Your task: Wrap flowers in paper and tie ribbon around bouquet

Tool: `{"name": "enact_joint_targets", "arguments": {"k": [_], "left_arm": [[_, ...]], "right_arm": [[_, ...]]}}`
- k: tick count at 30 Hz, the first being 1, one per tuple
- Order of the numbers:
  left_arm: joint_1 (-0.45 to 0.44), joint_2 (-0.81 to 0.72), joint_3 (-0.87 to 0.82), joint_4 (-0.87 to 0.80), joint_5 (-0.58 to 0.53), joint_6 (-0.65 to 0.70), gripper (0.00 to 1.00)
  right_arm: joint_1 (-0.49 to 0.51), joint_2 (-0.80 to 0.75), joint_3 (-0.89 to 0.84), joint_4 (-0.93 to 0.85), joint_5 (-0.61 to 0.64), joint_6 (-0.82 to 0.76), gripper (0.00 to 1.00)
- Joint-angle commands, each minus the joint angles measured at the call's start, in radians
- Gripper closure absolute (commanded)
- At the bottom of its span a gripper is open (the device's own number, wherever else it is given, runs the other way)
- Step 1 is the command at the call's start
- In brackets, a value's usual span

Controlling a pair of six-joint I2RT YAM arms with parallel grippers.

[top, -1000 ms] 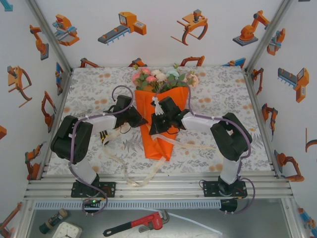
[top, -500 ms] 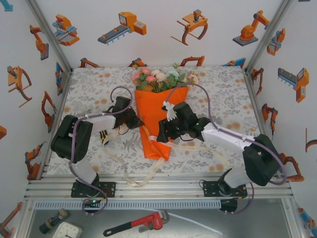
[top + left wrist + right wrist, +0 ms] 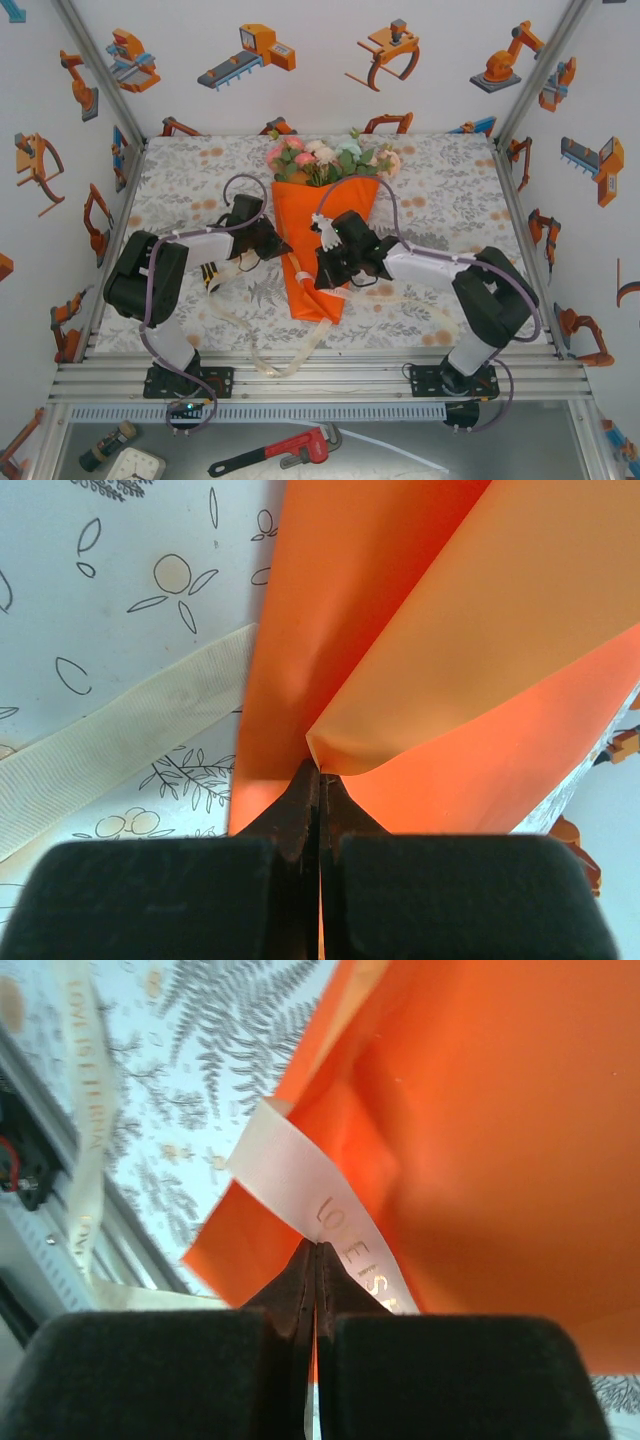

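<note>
Rolled into a cone, the orange paper (image 3: 298,215) lies centred on the floral tablecloth (image 3: 200,190), flowers (image 3: 325,158) toward the far wall. The left gripper (image 3: 320,776) pinches the paper's thin, crease-prone edge; the right gripper (image 3: 315,1250) is clamped on the floppy, probably slippery ribbon (image 3: 300,1185) crossing it. Slack ribbon looping nearby could snag an arm.

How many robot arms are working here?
2. The left arm reaches in from the left, left gripper pinching the paper; the right arm, from the right, right gripper pinching the ribbon.
</note>
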Motion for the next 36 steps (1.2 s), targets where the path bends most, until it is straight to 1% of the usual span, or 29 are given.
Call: {"name": "enact_joint_targets", "arguments": {"k": [1,5,8,9,11,12,13,14,15,17,18,21,23,25,27,30,34,36], "left_arm": [[0.010,0.022,0.007,0.010,0.006,0.005,1.00],[0.016,0.037,0.020,0.009,0.003,0.007,1.00],[0.023,0.056,0.036,0.005,-0.002,0.015,1.00],[0.024,0.062,0.041,0.005,-0.001,0.017,1.00],[0.027,0.065,0.048,0.005,0.002,0.021,1.00],[0.027,0.062,0.051,0.003,0.006,0.027,1.00],[0.025,0.056,0.052,0.003,0.012,0.031,1.00],[0.025,0.048,0.051,0.002,0.015,0.035,1.00],[0.023,0.043,0.049,-0.003,0.015,0.040,1.00],[0.021,0.037,0.048,-0.007,0.020,0.050,1.00],[0.021,0.037,0.046,-0.007,0.024,0.055,1.00],[0.019,0.047,0.051,-0.011,0.038,0.066,1.00],[0.019,0.051,0.053,-0.009,0.043,0.068,1.00],[0.019,0.051,0.055,-0.013,0.048,0.070,1.00],[0.019,0.050,0.055,-0.014,0.044,0.071,1.00],[0.019,0.050,0.056,-0.015,0.040,0.072,1.00],[0.020,0.049,0.060,-0.016,0.043,0.071,1.00],[0.019,0.053,0.064,-0.016,0.046,0.071,1.00]], "right_arm": [[0.021,-0.140,-0.039,0.041,-0.027,0.027,1.00],[0.054,-0.295,-0.097,-0.009,-0.008,0.037,1.00],[0.079,-0.435,-0.153,-0.032,0.039,0.074,1.00],[0.086,-0.483,-0.176,-0.038,0.065,0.087,1.00],[0.092,-0.583,-0.221,-0.068,0.183,0.128,1.00],[0.092,-0.615,-0.242,-0.094,0.255,0.143,0.96],[0.092,-0.620,-0.259,-0.099,0.289,0.135,0.78],[0.092,-0.608,-0.265,-0.086,0.306,0.121,0.65],[0.092,-0.581,-0.262,-0.057,0.307,0.099,0.56],[0.092,-0.480,-0.238,0.004,0.291,0.032,0.48],[0.092,-0.414,-0.207,0.013,0.286,-0.022,0.47],[0.092,-0.235,-0.088,-0.037,0.249,-0.230,0.46],[0.092,-0.159,-0.036,-0.060,0.243,-0.329,0.45],[0.092,-0.109,-0.005,-0.060,0.193,-0.409,0.44],[0.092,-0.080,0.004,-0.044,0.148,-0.456,0.43],[0.091,-0.032,0.010,-0.004,0.098,-0.483,0.43],[0.092,0.026,0.025,0.018,0.103,-0.493,0.44],[0.091,0.048,0.037,0.019,0.094,-0.490,0.48]]}}
